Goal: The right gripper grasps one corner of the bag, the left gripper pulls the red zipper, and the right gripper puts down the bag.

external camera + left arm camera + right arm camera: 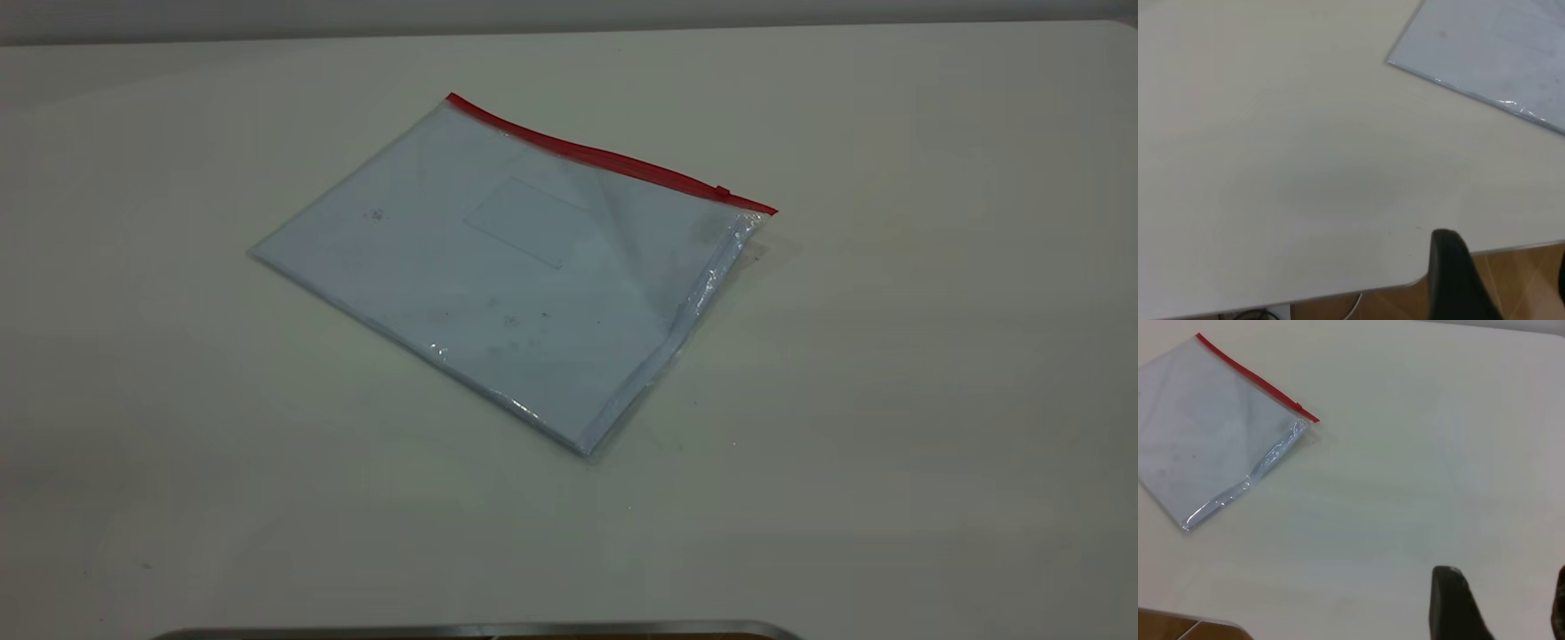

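The bag (516,276) lies flat on the white table, a clear pale blue pouch with a faint label patch. The red zipper (605,158) runs along its far long side, with the small slider (722,191) near the right corner. No gripper shows in the exterior view. The left gripper (1503,250) is open and empty over the table's edge, well away from the bag (1498,47). The right gripper (1503,572) is open and empty above bare table, far from the bag (1205,427) and its zipper (1251,377).
The white table (889,400) spreads wide on all sides of the bag. Its rounded edge (1338,293) shows in the left wrist view with wooden floor beyond. A grey metal rim (480,631) sits at the near edge.
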You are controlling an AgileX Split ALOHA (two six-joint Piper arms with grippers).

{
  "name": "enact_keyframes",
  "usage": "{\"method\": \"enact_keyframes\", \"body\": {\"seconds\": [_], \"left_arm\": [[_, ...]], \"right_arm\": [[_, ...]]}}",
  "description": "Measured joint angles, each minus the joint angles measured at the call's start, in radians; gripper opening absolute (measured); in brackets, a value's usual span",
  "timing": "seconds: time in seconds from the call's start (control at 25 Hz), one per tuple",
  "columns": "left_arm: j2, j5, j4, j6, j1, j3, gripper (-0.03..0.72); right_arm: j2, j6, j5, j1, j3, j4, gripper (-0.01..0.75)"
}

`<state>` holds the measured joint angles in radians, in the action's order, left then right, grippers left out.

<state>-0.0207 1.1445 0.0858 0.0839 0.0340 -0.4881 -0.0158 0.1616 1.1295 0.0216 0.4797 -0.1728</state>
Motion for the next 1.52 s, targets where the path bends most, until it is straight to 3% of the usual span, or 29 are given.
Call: {"method": "enact_keyframes", "body": {"seconds": [0.76, 1.08, 1.28, 1.52], "left_arm": [[0.01, -0.028, -0.018, -0.009, 0.0, -0.013, 0.44], [0.381, -0.339, -0.02, -0.011, 0.0, -0.108, 0.44], [0.719, -0.511, -0.004, 0.035, 0.0, -0.191, 0.44], [1.054, -0.642, 0.093, 0.073, 0.0, -0.309, 0.445]], "right_arm": [[0.003, -0.014, -0.024, 0.001, 0.001, -0.056, 0.385], [0.344, 0.034, -0.411, 0.001, 0.004, -0.213, 0.384], [0.637, 0.238, -0.529, 0.001, 0.004, -0.34, 0.406], [1.014, 0.727, -0.637, 0.001, 0.004, -0.725, 0.492]]}}
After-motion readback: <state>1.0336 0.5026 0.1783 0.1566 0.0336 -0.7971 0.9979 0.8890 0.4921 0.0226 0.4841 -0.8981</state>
